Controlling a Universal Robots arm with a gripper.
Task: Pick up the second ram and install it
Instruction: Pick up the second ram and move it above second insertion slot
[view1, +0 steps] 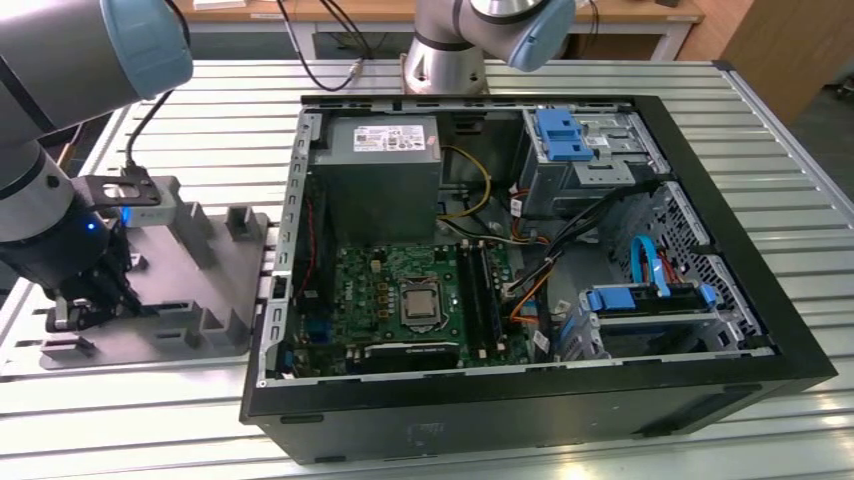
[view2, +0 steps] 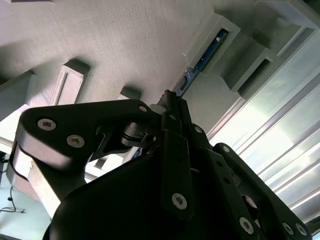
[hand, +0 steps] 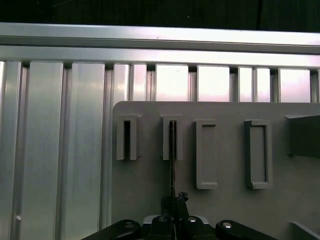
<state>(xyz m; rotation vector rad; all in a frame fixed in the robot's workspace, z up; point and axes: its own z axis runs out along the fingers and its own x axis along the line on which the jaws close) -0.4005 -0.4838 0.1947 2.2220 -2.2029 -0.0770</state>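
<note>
Step in hand: the pick, not the install. Arm is parked over the grey fixture plate (view1: 200, 300) at the exterior view's left, well apart from the open PC case (view1: 534, 405).

gripper (view2: 169, 100) is down at the plate, and in the second wrist view its fingers look pressed together on the near end of the second ram (view2: 207, 50), pinching the board edge, no gap visible between them.

Ram location: on the fixture, standing on edge. First wrist view has it edge-on as a thin dark line running from the fingertips into a slotted post (hand: 166, 140). Far end sits in that post, so it's not lifted out yet afaict. The neighbouring post slot looks empty.

Progress: early. Nothing has been carried toward the mobo (view1: 387, 290), and the DIMM slots (view1: 483, 290) are over in the case. Can't tell from here which slot is free.

Next move calls for, imo: a straight pull out along the post slot with no twist, since the board is thin and gripped at one end only, so it could lever or slip. Grip needs to hold square for alignment later.
</note>
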